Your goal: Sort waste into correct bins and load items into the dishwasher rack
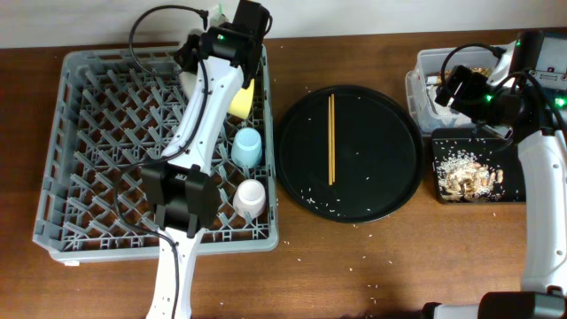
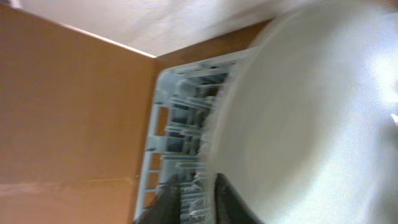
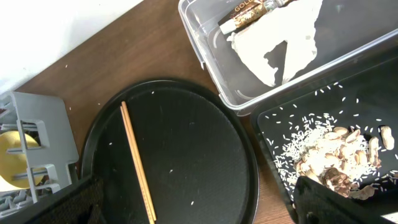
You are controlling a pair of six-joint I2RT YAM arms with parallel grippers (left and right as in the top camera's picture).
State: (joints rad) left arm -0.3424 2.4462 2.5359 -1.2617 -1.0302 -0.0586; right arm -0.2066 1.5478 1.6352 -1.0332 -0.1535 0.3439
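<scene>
My left gripper [image 1: 197, 62] is at the far edge of the grey dishwasher rack [image 1: 89, 151]. In the left wrist view its fingers [image 2: 198, 196] are close together at the rim of the white plate [image 2: 311, 124], held on edge over the rack [image 2: 180, 112]. The yellow bowl [image 1: 241, 102], blue cup [image 1: 247, 146] and white cup [image 1: 251, 199] sit in the rack's right side. The chopsticks [image 1: 331, 137] [image 3: 137, 165] lie on the round black tray. My right gripper [image 1: 447, 89] [image 3: 205, 205] is open and empty near the clear tub [image 1: 425, 66].
The round black tray [image 1: 372, 177] [image 3: 199, 143] holds scattered crumbs. The clear tub [image 3: 205, 68] holds a white napkin [image 3: 280, 43] and a brownish wrapper [image 3: 249, 14]. The flat black tray [image 1: 443, 142] [image 3: 348, 118] holds food scraps [image 3: 336, 155]. Crumbs dot the wooden table.
</scene>
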